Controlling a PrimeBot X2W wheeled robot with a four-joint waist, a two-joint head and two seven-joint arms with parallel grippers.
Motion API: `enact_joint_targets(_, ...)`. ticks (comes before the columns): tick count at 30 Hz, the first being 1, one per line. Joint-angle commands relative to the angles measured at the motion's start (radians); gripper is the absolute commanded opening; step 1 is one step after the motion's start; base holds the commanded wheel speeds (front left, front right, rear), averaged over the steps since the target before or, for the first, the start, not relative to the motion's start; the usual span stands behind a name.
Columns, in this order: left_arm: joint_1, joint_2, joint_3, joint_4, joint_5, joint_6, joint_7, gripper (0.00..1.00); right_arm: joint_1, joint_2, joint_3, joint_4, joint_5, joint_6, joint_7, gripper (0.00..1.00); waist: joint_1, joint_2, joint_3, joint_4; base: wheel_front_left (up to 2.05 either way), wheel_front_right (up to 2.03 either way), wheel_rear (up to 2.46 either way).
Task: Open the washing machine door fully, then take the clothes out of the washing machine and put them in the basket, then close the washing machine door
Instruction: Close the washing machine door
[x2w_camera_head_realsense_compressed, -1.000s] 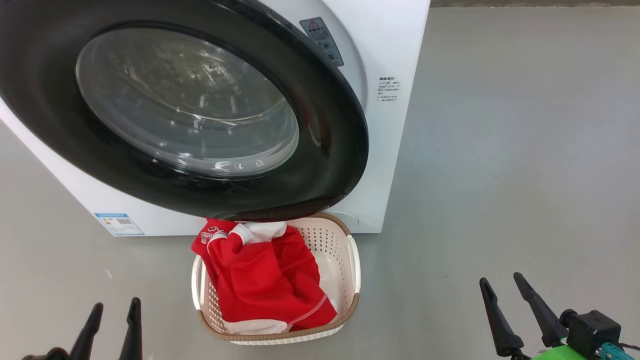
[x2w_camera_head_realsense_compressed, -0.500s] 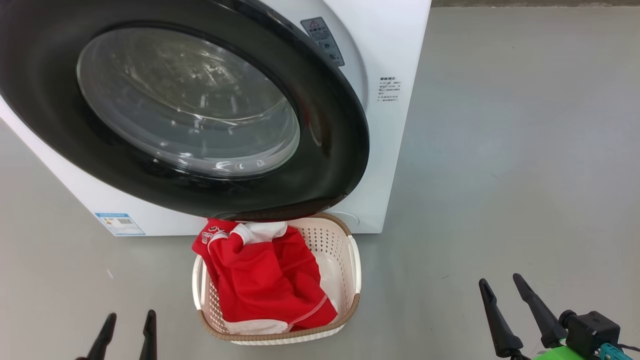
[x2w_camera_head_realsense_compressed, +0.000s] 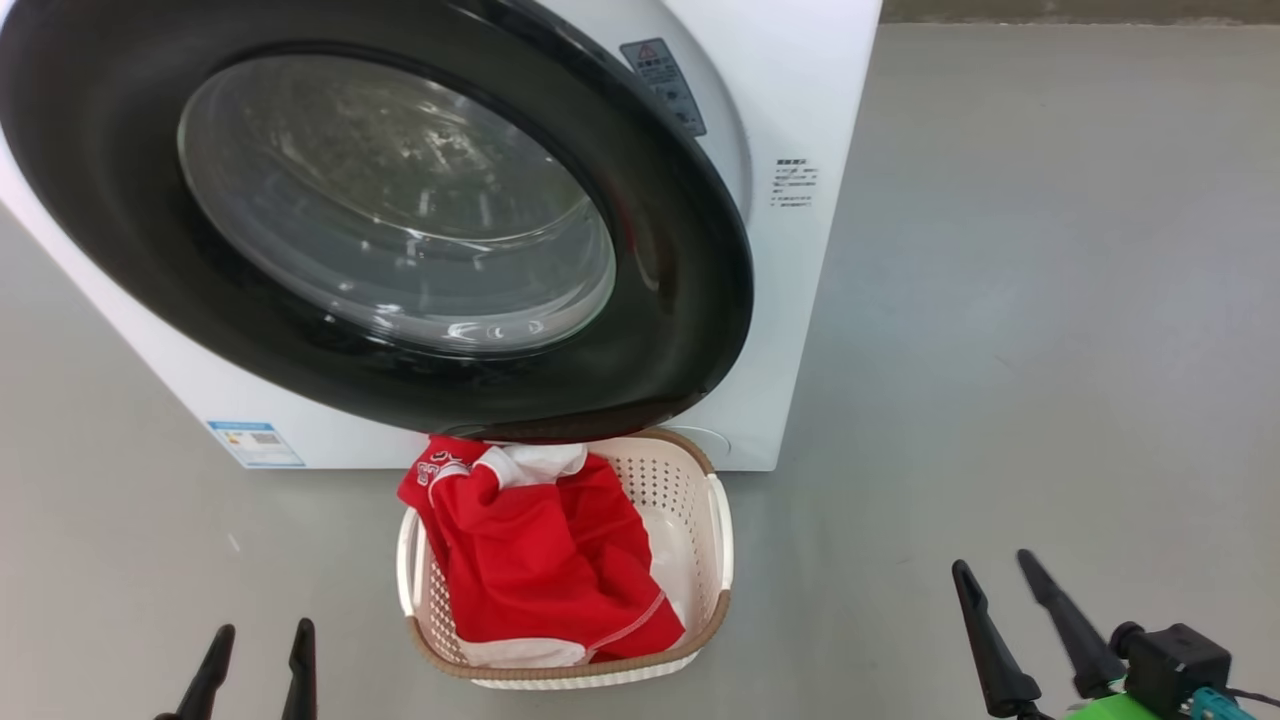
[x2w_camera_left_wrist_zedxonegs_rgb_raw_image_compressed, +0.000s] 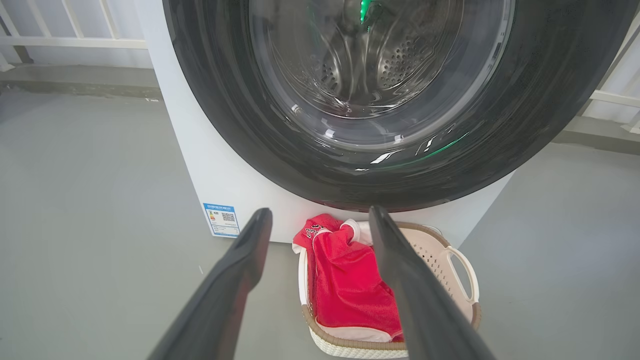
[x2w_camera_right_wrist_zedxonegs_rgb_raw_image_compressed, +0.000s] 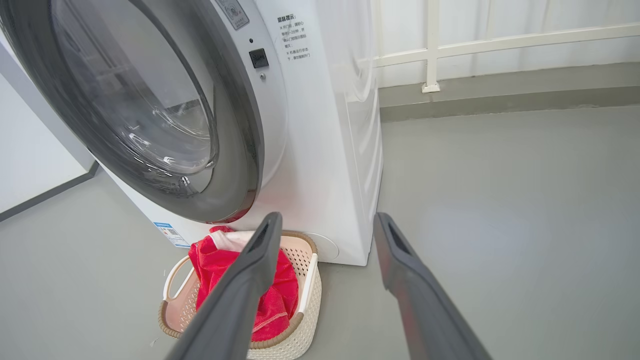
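Clothes (x2w_camera_head_realsense_compressed: 540, 560) in basket (x2w_camera_head_realsense_compressed: 722, 530), long axis twd washer (x2w_camera_head_realsense_compressed: 800, 300), L tool (x2w_camera_head_realsense_compressed: 264, 628) & R tool (x2w_camera_head_realsense_compressed: 992, 561) spread, empty

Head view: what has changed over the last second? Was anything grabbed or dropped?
The left gripper moved slightly toward the head view's bottom edge, jaws open and empty. The scene's slight slide to the right is the camera moving, not the things. Nothing was grabbed or let go. The right gripper stays open, the red clothes lie in the basket, and the washing machine door is as before.
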Motion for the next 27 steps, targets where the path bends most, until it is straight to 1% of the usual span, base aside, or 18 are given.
enact_joint_targets(1,-0.026,0.006,0.031,-0.030,0.009,0.000,-0.012,1.00,-0.031,-0.014,0.034,-0.022,0.005,0.006,-0.006,0.24,-0.0001,-0.0001,0.001,0.009,0.00,0.00,0.00)
enact_joint_targets(2,-0.028,0.004,0.029,-0.032,0.012,0.000,-0.012,1.00,-0.037,-0.014,0.039,-0.022,0.008,0.006,-0.006,0.11,-0.0001,-0.0001,0.002,0.015,0.00,0.00,0.00)
enact_joint_targets(3,-0.029,0.002,0.028,-0.033,0.015,0.000,-0.012,1.00,-0.045,-0.013,0.045,-0.023,0.011,0.006,-0.006,0.00,-0.0001,-0.0001,0.004,0.020,0.00,0.00,0.00)
enact_joint_targets(9,-0.030,-0.012,0.026,-0.043,0.028,0.000,-0.012,1.00,-0.104,-0.009,0.081,-0.017,0.019,0.006,-0.006,0.00,-0.0001,-0.0001,0.006,0.052,0.00,0.00,0.00)
enact_joint_targets(14,-0.035,-0.027,0.016,-0.050,0.036,0.000,-0.012,1.00,-0.183,-0.006,0.125,-0.006,0.026,0.006,-0.006,0.00,-0.0001,-0.0001,0.012,0.090,0.00,0.00,0.00)
enact_joint_targets(19,-0.051,-0.039,-0.013,-0.049,0.040,0.000,-0.012,1.00,-0.269,-0.008,0.170,0.014,0.033,0.006,-0.006,0.00,-0.0001,-0.0001,0.028,0.131,0.00,0.00,0.00)
enact_joint_targets(27,-0.082,-0.050,-0.053,-0.042,0.033,0.000,-0.012,1.00,-0.381,-0.001,0.194,0.069,0.065,0.006,-0.006,0.00,-0.0001,-0.0001,0.058,0.193,0.00,0.00,0.00)
